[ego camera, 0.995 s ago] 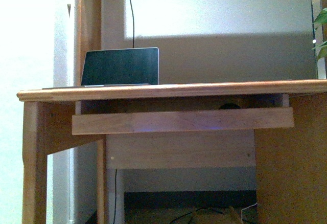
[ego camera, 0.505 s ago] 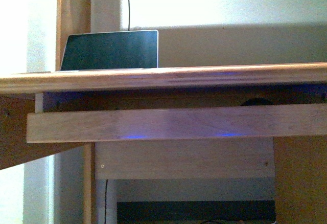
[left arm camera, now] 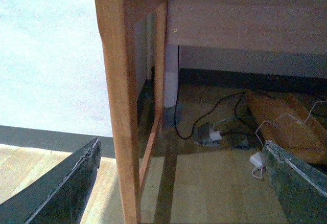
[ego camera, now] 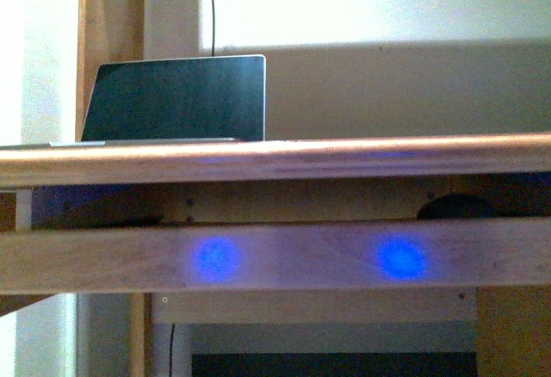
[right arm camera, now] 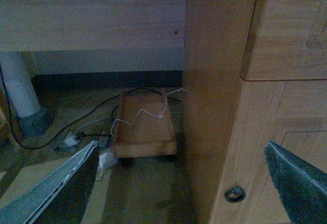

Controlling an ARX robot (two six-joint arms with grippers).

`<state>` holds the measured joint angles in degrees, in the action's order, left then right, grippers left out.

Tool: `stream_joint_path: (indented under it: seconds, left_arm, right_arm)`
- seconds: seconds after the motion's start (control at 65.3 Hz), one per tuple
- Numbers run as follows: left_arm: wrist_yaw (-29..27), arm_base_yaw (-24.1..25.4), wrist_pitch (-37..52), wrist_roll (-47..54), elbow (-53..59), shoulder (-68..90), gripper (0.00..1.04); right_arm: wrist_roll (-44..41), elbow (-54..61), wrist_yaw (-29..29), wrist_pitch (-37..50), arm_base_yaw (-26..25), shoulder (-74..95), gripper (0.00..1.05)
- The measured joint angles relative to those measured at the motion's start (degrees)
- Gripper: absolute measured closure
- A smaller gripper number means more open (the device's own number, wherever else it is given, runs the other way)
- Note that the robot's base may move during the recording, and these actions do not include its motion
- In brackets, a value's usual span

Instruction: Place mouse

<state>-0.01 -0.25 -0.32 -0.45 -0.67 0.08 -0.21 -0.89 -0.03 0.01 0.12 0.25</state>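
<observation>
Left gripper (left arm camera: 179, 185): its two dark fingers (left arm camera: 56, 191) are spread wide with nothing between them. It hangs low, just in front of the desk's front leg (left arm camera: 120, 106).
Right gripper (right arm camera: 179, 188): also spread wide and empty, low down beside the desk's wooden side panel (right arm camera: 217, 96).
Mouse (ego camera: 456, 207): a dark dome on the pull-out shelf just under the desk top, toward the desk's right end in the front view. Only its upper part shows above the shelf's front board, and neither gripper is near it.
Desk top (ego camera: 344, 155): a rounded wooden edge that runs across the whole front view.
Shelf front board (ego camera: 301, 278): a pale plank close beneath the desk top, with two blue spots of light (ego camera: 215, 258) on it (one left of centre, one right).
Laptop (ego camera: 176, 97): sits on the desk top toward its left end, lid up and screen dark.
Wall cable (ego camera: 209, 7): a thin dark line that rises behind the desk, above the laptop.
Floor under the desk: loose cables (left arm camera: 204, 124) lie there, and so does a shallow wooden box (right arm camera: 145, 129) with a white wire draped over it.
</observation>
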Motion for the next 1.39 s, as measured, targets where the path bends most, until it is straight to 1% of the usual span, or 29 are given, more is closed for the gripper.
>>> stream_joint_path:
  seconds: [0.872,0.888,0.933,0.964,1.01,1.056,1.132,1.178,1.255,1.316,1.393]
  left_arm:
    - [0.0,0.0,0.0,0.0,0.0,0.0,0.08]
    - [0.4,0.1,-0.2,-0.1,0.0,0.2,0.08]
    - [4.7,0.8,-4.6,-3.1,-1.8,2.8,0.08]
    - [6.6,0.9,-5.8,-4.3,-2.9,6.0,0.08]
    - [8.9,-0.1,-4.7,-4.8,-4.5,12.6,0.08]
    - [9.5,-1.3,-2.6,-3.7,-5.5,16.7,0.08]
    - [10.7,-3.3,1.8,1.3,-6.9,23.2,0.08]
    - [12.2,-4.2,6.4,7.9,-7.6,28.8,0.08]
    - [13.3,-4.2,17.0,23.6,-7.8,40.1,0.08]
    - [15.5,-3.8,28.3,39.5,-7.8,50.9,0.08]
    - [16.5,-3.2,37.0,50.4,-8.1,59.2,0.08]
  right_arm:
    - [0.1,0.0,0.0,0.0,0.0,0.0,0.07]
    - [0.1,0.0,0.0,0.0,0.0,0.0,0.07]
    - [0.1,0.0,0.0,0.0,0.0,0.0,0.07]
    - [0.1,0.0,0.0,0.0,0.0,0.0,0.07]
    - [0.1,0.0,0.0,0.0,0.0,0.0,0.07]
    - [0.1,0.0,0.0,0.0,0.0,0.0,0.07]
    - [0.1,0.0,0.0,0.0,0.0,0.0,0.07]
    - [0.1,0.0,0.0,0.0,0.0,0.0,0.07]
    - [0.1,0.0,0.0,0.0,0.0,0.0,0.07]
    - [0.1,0.0,0.0,0.0,0.0,0.0,0.07]
    - [0.1,0.0,0.0,0.0,0.0,0.0,0.07]
